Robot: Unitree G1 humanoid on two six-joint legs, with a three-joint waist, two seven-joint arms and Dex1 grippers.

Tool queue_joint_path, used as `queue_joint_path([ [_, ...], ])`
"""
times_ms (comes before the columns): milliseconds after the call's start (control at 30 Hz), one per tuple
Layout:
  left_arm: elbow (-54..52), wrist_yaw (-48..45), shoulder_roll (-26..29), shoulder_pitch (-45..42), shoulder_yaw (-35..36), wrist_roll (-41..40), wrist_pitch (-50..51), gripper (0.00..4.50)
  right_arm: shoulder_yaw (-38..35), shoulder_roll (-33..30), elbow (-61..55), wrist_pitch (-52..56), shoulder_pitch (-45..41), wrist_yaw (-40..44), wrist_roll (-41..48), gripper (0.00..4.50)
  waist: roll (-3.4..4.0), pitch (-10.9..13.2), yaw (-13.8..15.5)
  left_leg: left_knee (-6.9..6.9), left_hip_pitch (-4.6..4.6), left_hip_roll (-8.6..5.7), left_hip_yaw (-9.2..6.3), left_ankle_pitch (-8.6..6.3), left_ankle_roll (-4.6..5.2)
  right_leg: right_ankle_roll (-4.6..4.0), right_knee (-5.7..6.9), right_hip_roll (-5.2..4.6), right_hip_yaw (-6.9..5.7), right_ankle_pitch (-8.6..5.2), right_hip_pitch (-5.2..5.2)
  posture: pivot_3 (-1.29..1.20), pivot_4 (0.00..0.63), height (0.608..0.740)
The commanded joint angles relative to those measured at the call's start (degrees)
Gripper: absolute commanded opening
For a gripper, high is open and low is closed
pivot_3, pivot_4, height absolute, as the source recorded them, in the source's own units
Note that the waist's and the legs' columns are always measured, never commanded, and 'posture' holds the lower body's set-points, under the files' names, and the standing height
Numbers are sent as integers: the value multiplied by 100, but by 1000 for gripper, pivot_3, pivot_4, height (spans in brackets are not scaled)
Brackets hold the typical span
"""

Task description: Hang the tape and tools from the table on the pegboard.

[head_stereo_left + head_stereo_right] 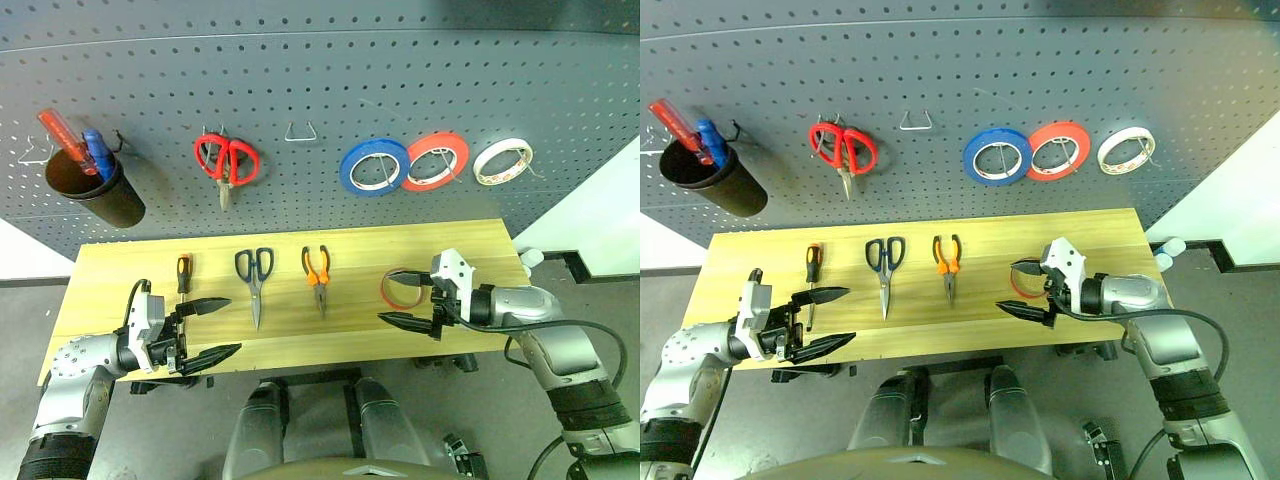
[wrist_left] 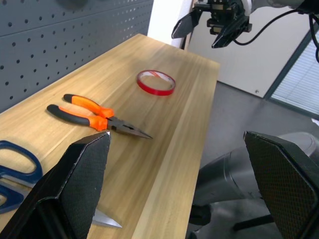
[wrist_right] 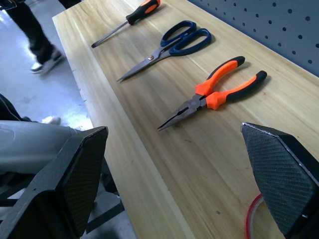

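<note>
On the wooden table [image 1: 120, 262] lie a black-and-orange screwdriver [image 1: 184, 272], dark scissors [image 1: 255, 280], orange-and-black pliers [image 1: 317, 272] and a thin red tape ring [image 1: 402, 291], left to right. The dark grey pegboard [image 1: 320, 90] rises behind them. My right gripper [image 1: 386, 296] hovers open well above the table, near the tape; the tape's edge [image 3: 251, 221] shows beside one finger. My left gripper [image 1: 233, 326] is open at the table's front left edge, near the screwdriver, pointing toward the scissors, with nothing in it.
The pegboard holds a black cup [image 1: 95, 190] with red and blue screwdrivers, red-handled scissors [image 1: 227, 160], a bare wire hook [image 1: 300, 132], and blue [image 1: 373, 167], red [image 1: 436, 160] and white [image 1: 502, 161] rolls. A person's legs [image 3: 30, 30] stand beyond the table's left end.
</note>
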Motion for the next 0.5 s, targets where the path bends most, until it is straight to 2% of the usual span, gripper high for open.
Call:
queue_joint_path([
  [33,-245,42,24,66,28,-19,1,4486,-45,-103,-80,-56,-14,68,11,4500,0,3,1,0,-1,0,-1,0,0,0,0,0,0,0,-1,116,287,740],
  [333,-678,144,-90,323,-26,-123,188,4486,101,-220,43,80,-118,110,-182,4500,0,3,-7,-2,-4,0,-1,0,0,0,-2,-1,0,0,-5,113,258,740],
  [500,-456,-5,-102,98,-166,19,123,4486,161,-300,192,116,-186,9,-358,4500,-7,-3,-7,-1,-8,-2,0,0,0,0,-2,-1,0,0,-9,81,213,740],
])
